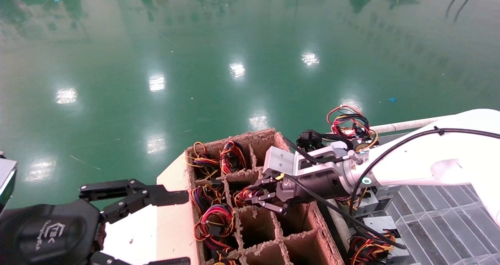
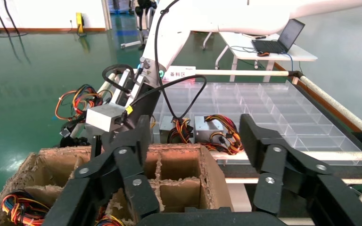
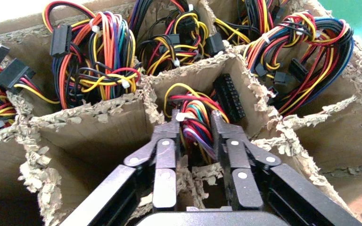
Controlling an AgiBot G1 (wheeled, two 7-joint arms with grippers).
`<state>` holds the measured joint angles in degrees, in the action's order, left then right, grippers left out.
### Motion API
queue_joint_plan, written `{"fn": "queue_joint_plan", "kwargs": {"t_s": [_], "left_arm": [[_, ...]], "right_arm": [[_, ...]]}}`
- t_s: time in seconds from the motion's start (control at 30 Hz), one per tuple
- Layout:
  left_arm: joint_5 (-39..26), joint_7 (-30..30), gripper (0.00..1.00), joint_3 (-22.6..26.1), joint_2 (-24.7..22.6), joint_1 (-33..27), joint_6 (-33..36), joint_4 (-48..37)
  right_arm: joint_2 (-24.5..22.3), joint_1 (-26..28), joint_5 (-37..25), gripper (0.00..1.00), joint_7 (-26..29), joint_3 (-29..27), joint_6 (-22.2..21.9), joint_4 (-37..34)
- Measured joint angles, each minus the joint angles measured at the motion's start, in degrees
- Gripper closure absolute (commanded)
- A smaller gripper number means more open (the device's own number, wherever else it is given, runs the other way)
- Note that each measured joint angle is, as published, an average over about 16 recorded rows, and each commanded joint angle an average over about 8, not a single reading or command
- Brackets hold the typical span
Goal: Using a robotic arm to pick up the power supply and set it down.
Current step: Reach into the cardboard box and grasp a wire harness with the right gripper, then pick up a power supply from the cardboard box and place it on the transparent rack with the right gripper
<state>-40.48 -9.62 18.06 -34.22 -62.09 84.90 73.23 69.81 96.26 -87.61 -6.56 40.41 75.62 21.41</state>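
Note:
The robotic arm (image 1: 429,155) is my white right arm, reaching left over a cardboard divider box (image 1: 312,226). Its gripper (image 1: 254,196) dips into a middle cell. In the right wrist view that gripper (image 3: 195,117) is closing on the looped wire bundle (image 3: 188,101) of a power supply, red, yellow, blue and purple strands between the fingers (image 3: 165,141). The metal body of that power supply is hidden down in the cell. My left gripper (image 1: 187,230) hangs open at the lower left, beside the box and holding nothing.
Neighbouring cells hold more wire bundles (image 3: 94,52), and the near cells (image 1: 258,226) show bare cardboard. Right of the box a clear compartment tray (image 1: 441,226) carries other power supplies (image 2: 207,129). A white rail (image 1: 406,124) borders it. Green floor lies beyond.

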Motion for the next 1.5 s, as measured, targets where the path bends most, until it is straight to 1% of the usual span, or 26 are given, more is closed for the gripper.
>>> {"fn": "queue_joint_plan", "kwargs": {"t_s": [0.43,0.77,1.1,1.33,1.5], "left_arm": [[0.02,0.01,0.00,0.03,0.01,-0.01,-0.01,0.00],[0.03,0.02,0.00,0.05,0.02,-0.01,-0.02,0.00],[0.05,0.03,0.00,0.07,0.03,-0.02,-0.03,0.00],[0.05,0.04,0.00,0.08,0.03,-0.02,-0.03,0.00],[0.06,0.05,0.00,0.09,0.04,-0.02,-0.04,0.00]], "right_arm": [[-0.57,1.22,1.21,1.00,-0.90,-0.68,2.11,-2.07],[-3.62,2.50,6.15,1.00,-0.57,-3.91,5.51,-0.23],[-9.88,4.56,13.55,1.00,2.62,-9.01,9.57,6.70],[-16.21,5.85,18.56,1.00,6.92,-12.91,10.78,13.22],[-21.30,7.36,20.69,1.00,10.16,-15.07,11.23,17.02]]}}
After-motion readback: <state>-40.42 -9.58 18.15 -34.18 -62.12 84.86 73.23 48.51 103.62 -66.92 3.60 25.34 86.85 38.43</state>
